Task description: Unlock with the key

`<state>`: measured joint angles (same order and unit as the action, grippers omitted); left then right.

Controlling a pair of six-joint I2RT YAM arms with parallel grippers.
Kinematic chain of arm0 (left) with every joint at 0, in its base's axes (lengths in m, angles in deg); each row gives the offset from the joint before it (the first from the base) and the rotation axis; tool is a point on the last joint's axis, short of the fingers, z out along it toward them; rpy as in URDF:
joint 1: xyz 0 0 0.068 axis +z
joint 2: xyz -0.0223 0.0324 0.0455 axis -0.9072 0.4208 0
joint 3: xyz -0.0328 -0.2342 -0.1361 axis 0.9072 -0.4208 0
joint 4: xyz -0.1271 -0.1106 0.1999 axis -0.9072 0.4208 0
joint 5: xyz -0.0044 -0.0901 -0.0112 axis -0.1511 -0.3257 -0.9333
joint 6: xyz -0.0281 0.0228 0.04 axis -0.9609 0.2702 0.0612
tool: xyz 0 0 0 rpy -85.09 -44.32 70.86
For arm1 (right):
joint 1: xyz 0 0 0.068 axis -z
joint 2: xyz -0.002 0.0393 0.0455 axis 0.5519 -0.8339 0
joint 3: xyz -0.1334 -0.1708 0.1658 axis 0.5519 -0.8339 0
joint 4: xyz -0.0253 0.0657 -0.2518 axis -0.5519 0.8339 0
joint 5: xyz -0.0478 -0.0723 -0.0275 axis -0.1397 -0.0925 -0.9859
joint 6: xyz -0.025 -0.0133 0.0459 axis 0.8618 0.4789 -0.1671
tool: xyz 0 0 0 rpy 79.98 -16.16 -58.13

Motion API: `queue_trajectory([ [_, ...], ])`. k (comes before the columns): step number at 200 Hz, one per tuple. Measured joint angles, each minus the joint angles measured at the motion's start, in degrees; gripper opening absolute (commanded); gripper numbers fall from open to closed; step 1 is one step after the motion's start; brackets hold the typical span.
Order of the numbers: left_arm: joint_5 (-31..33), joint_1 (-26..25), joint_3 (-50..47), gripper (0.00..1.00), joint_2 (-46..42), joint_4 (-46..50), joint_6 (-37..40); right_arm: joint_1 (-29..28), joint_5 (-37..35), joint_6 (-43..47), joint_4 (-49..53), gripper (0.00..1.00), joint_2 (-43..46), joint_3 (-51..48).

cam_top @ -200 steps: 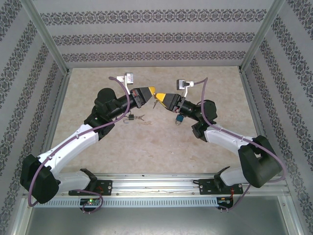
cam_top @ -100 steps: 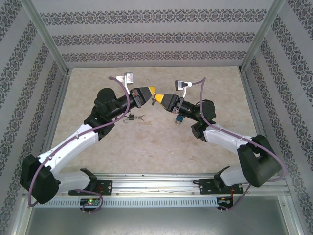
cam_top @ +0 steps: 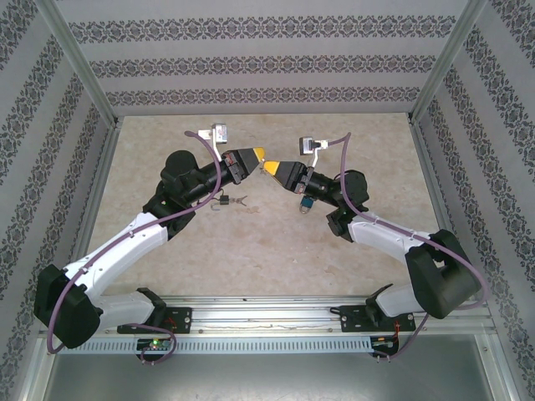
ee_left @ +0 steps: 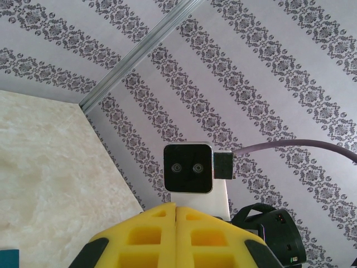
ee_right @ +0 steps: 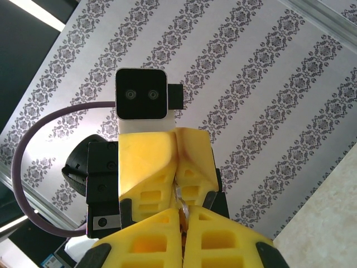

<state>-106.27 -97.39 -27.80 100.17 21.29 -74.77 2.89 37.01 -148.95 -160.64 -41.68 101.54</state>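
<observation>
The thin silver metal key should handle as light, rigid and slick. Pinch it flat across the bow and leave the blade free. It shows in the seam of the clenched right fingers, in the air above the beige speckled tabletop. The left fingers are also clenched, tip to tip with the right; whether they pinch the key cannot be told. The small dark padlock lies on the tabletop below. Striped patterned walls enclose three sides.
</observation>
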Motion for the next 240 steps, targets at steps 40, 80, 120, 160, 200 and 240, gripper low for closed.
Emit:
queue_trajectory([
  [40, 0.7, 0.0, 0.0, 0.33, -0.2, 0.9, -0.1, 1.1, 0.1, 1.4, 1.3, 0.0, 0.7, -1.9],
  [80, 1.7, 0.2, 0.3, 0.63, -1.9, 3.1, 0.5, 3.8, 0.1, 2.7, 4.4, 0.0, 3.8, -4.9],
  [120, 2.2, 0.5, 3.5, 0.79, -0.8, 10.1, 1.7, 7.3, 0.0, 6.2, 11.6, 0.0, 10.8, -8.3],
  [160, 0.7, 0.5, 10.9, 0.73, 8.3, 21.3, 1.9, 12.5, -2.0, 11.2, 24.2, 0.0, 20.5, -11.7],
  [200, 3.4, -1.1, 18.6, 0.74, 18.8, 36.6, 2.3, 18.3, -9.3, 18.8, 47.3, 0.0, 33.5, -12.5],
  [240, 8.5, -5.3, 29.5, 0.74, 30.9, 49.4, 3.1, 24.1, -17.2, 23.1, 64.4, 0.0, 42.1, -13.0],
])
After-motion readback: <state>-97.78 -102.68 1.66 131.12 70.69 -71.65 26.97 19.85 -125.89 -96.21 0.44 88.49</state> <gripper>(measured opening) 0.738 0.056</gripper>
